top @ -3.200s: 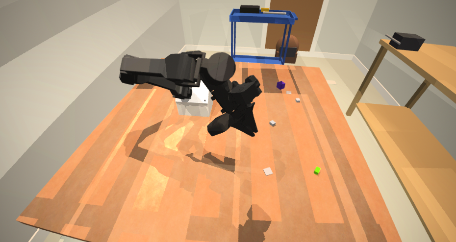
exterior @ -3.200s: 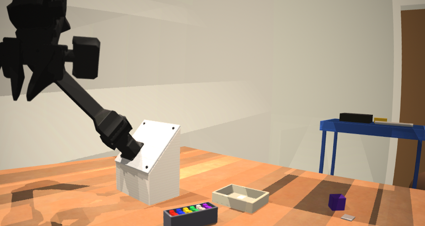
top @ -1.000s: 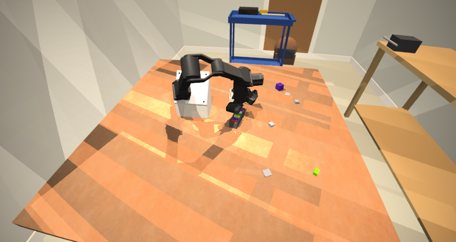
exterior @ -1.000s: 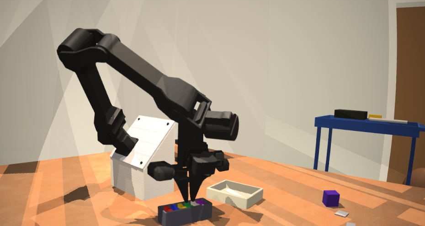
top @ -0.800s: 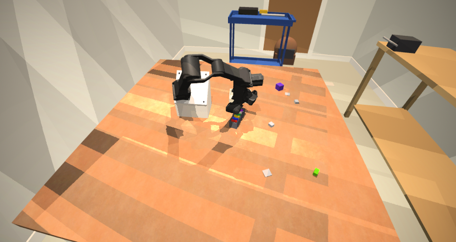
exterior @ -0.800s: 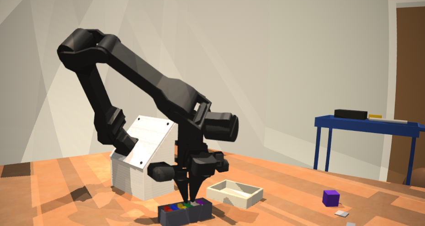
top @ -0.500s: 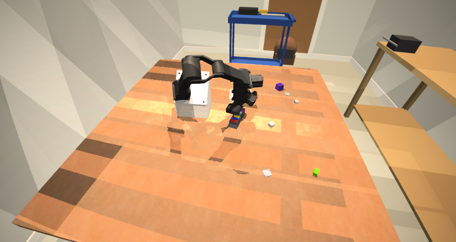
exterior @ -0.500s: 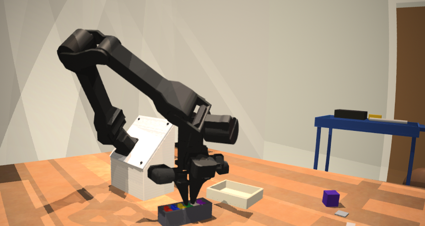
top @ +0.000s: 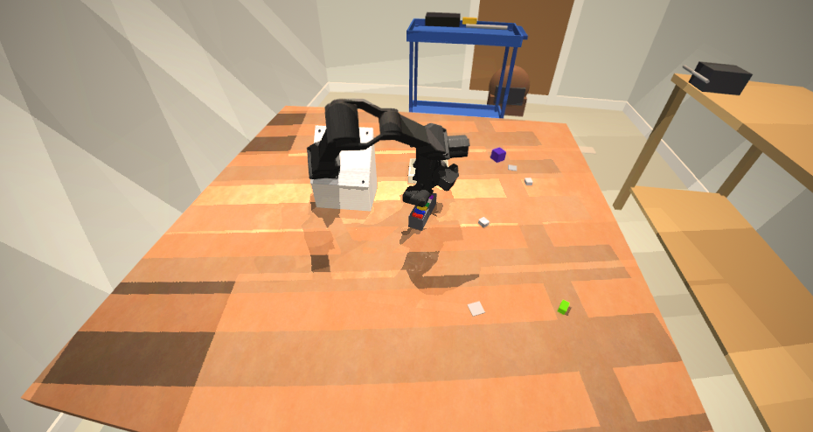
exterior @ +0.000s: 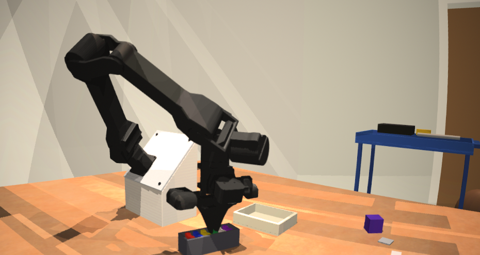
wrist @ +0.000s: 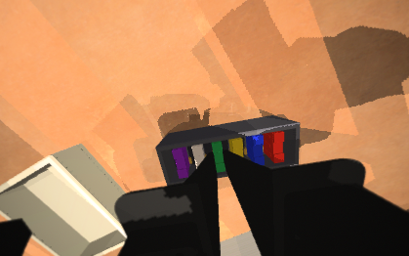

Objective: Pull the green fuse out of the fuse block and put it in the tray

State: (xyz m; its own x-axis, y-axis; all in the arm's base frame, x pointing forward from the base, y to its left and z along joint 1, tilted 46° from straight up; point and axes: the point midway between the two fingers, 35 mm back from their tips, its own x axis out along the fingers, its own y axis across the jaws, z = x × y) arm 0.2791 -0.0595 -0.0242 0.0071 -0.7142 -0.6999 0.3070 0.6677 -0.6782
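Green fuse (wrist: 217, 156) seated mid-row in fuse block (wrist: 280, 126), gripper (wrist: 220, 157) clenching on it between white and yellow neighbours; next, straight lift, then across to tray (wrist: 82, 168)

Dark rectangular fuse block (exterior: 208, 243) sits on the orange wooden counter (exterior: 335, 219). Exterior view: cream open tray (exterior: 265, 224) just behind-right of it, white robot pedestal (exterior: 157, 199) behind-left, purple cube (exterior: 373, 223) well right. Green fuse (wrist: 217, 158) stands in the block between white fuse (wrist: 198, 153) and yellow fuse (wrist: 236, 146), black gripper (wrist: 219, 155) jaws on either side.
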